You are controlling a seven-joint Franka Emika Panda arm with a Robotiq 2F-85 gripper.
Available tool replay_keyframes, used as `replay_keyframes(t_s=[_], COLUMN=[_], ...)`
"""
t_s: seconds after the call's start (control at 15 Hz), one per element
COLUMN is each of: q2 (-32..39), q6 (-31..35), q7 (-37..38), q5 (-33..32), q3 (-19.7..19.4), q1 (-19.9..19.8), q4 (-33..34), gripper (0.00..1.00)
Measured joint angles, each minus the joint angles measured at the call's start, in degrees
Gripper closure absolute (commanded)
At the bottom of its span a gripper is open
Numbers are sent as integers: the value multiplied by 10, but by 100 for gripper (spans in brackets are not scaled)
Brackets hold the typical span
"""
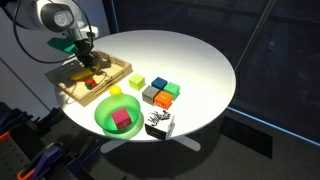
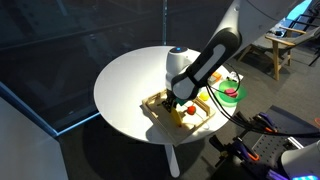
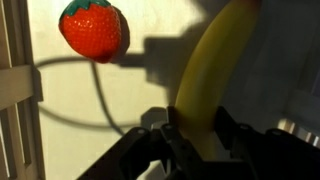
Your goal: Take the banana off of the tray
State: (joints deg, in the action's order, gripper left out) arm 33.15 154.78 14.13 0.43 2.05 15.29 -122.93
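The claw (image 3: pixel 197 138) is pinching the near end of the banana (image 3: pixel 215 70). In the wrist view its two dark fingers (image 3: pixel 232 135) stand one on each side of the yellow fruit and press close against it. From there the banana runs straight away from the claw, over the pale floor of the wooden tray (image 3: pixel 80 115). Whether it rests on that floor or hangs just clear of it cannot be told. Ahead of the claw and off to one side of the banana, apart from it, a red strawberry (image 3: pixel 92 28) lies on the same floor. In both exterior views the claw (image 1: pixel 86 60) (image 2: pixel 178 100) points down into the tray (image 1: pixel 70 93), which sits near the edge of a round white table (image 1: pixel 200 60). Outside the tray, near the claw, stands a green bowl (image 1: pixel 103 118) with a dark red cube (image 1: pixel 122 120) inside it. Farther from the claw is a cluster of coloured blocks (image 1: pixel 160 90), and just beside the bowl on its far side stands a small black-and-white patterned box (image 1: pixel 160 124).
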Motion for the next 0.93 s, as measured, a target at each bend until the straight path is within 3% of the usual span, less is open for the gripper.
replay_keyframes(t_s=[0.27,0.93], q2=[-10,-63], q6=[-13,-121], q7=[1,3], q5=[-9,-35], q3=[-13,-28], q1=[8,10], q4=[4,5], gripper=[83,83])
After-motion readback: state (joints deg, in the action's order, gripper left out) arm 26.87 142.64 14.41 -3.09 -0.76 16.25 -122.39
